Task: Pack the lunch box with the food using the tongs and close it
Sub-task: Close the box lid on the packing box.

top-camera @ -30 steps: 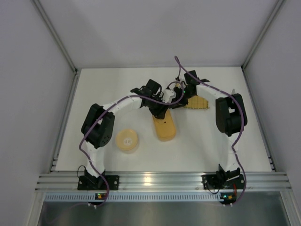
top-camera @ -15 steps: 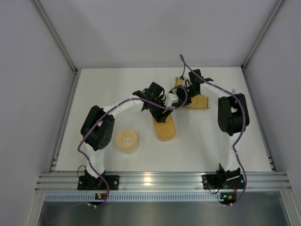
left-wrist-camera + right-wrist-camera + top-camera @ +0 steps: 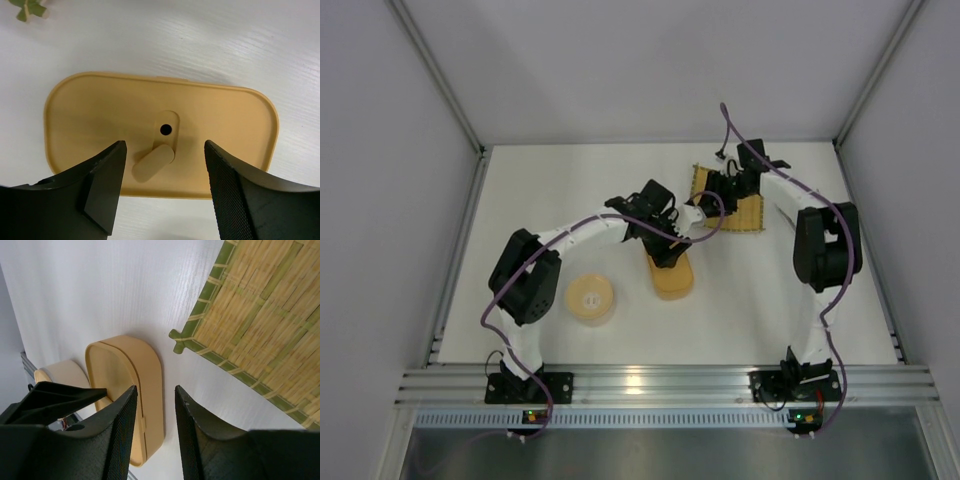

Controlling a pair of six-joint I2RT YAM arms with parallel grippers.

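White table (image 3: 570, 200), faint grain up close; plain grey walls (image 3: 650, 70) on three sides; aluminium rail (image 3: 660, 382) along the near edge; bamboo mat (image 3: 745, 212) with green binding lies toward the far right; round tan tub (image 3: 590, 298) sits left of centre, near the left arm.

Lunch box (image 3: 672, 280) is mid-table, long axis running near-to-far, lid (image 3: 100, 110) on; the mat's corner is near its far end, not touching; tub is apart to its left.

Left claw (image 3: 163, 145) hangs right over the box, jaws wide, one finger to each side of the small hole and stubby peg (image 3: 152, 162) in the lid's middle; nothing gripped; can't tell if the tips touch the lid.

Right claw (image 3: 156, 390) is over the mat's left edge, jaws at a narrow gap, empty; the box shows beyond its fingers, clear of them.
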